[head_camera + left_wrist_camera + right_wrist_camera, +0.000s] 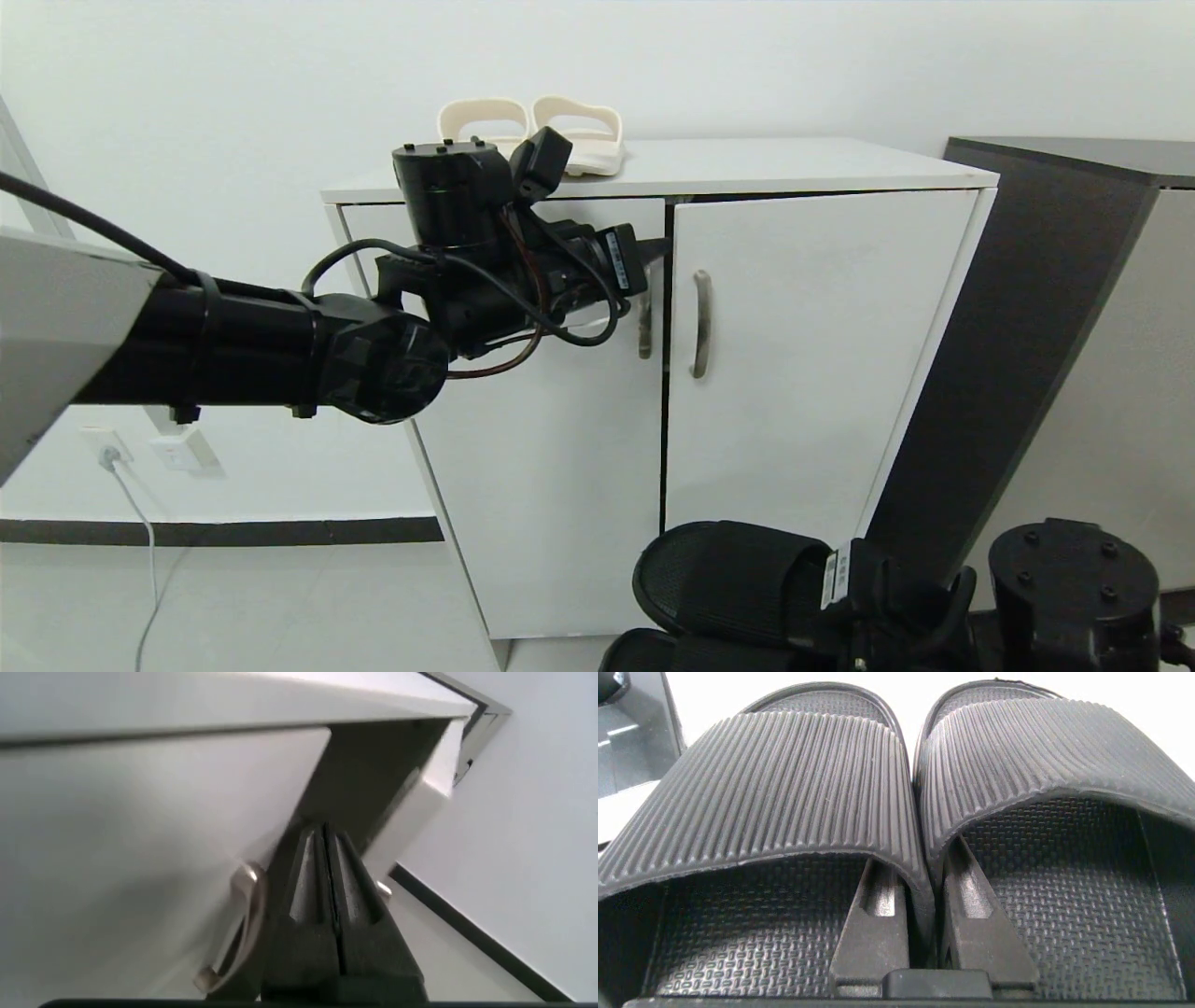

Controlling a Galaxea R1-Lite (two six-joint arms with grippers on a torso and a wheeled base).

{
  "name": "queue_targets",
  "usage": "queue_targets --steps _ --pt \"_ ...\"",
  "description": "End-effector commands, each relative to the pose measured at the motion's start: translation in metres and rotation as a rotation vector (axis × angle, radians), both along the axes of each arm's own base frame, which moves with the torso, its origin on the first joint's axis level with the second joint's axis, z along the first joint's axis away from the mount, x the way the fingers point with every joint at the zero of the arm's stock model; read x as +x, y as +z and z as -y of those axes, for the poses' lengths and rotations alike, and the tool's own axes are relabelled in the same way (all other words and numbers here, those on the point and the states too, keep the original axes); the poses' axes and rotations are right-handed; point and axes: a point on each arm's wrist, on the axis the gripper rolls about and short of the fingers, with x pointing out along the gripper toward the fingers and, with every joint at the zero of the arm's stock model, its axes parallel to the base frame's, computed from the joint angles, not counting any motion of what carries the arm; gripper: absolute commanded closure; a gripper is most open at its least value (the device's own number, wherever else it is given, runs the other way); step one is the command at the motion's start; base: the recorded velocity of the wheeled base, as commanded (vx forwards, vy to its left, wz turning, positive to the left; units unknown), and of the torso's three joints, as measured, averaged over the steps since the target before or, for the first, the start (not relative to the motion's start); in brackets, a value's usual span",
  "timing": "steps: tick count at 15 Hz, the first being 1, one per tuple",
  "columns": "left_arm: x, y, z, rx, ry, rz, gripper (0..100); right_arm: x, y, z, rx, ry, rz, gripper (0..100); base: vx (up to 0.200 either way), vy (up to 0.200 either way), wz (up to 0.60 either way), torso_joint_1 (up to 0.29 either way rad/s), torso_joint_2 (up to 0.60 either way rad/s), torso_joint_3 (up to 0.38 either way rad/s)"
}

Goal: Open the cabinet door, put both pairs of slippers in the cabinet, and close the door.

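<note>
Head view: cream slippers (pixel 560 131) sit on top of the cabinet (pixel 803 168). The black slippers (pixel 728 569) are low in front of it, partly cut off by the frame edge.
Left wrist view: left pincer (pixel 325 840) is pressed together, tip at the seam beside the left door (pixel 140 840), above its handle (pixel 234 924). Can't tell if it touches.
Right wrist view: right pincer (pixel 920 863) is clamped on the black slippers' adjoining side walls.
</note>
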Motion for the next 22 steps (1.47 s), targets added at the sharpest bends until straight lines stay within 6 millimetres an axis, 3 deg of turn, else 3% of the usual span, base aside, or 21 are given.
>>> queue_targets --steps 1,5,9,14,17,19,22 --pt "0.006 -0.001 0.004 -0.004 0.015 0.004 100 -0.002 0.0 -0.001 -0.002 0.01 -0.002 100 0.0 0.0 0.0 0.0 0.0 0.0" --pt "0.007 -0.003 0.013 -0.005 0.001 0.005 100 -0.006 -0.002 -0.002 -0.007 0.025 -0.008 100 0.0 0.0 0.0 0.0 0.0 0.0" --pt "-0.003 -0.006 0.019 0.003 -0.025 -0.005 100 -0.006 -0.002 -0.002 -0.007 0.025 -0.008 100 -0.2 0.0 0.0 0.002 0.0 0.001" --pt "-0.045 -0.014 0.014 0.006 -0.075 0.006 100 -0.007 -0.003 -0.002 -0.008 0.029 -0.009 100 -0.2 0.0 0.0 0.0 0.0 0.0" --pt "-0.052 -0.014 0.011 0.006 -0.078 0.006 100 -0.007 -0.003 -0.002 -0.01 0.029 -0.01 100 -0.2 0.0 0.0 0.002 0.0 0.002" --pt "-0.057 -0.016 0.0 0.018 -0.061 0.004 100 -0.007 -0.003 -0.002 -0.008 0.027 -0.01 100 0.0 0.0 0.0 0.0 0.0 0.0" --pt "-0.071 -0.017 -0.033 0.009 0.0 0.024 100 -0.004 -0.003 -0.002 -0.009 0.018 -0.011 100 0.0 0.0 0.0 0.0 0.0 0.0"
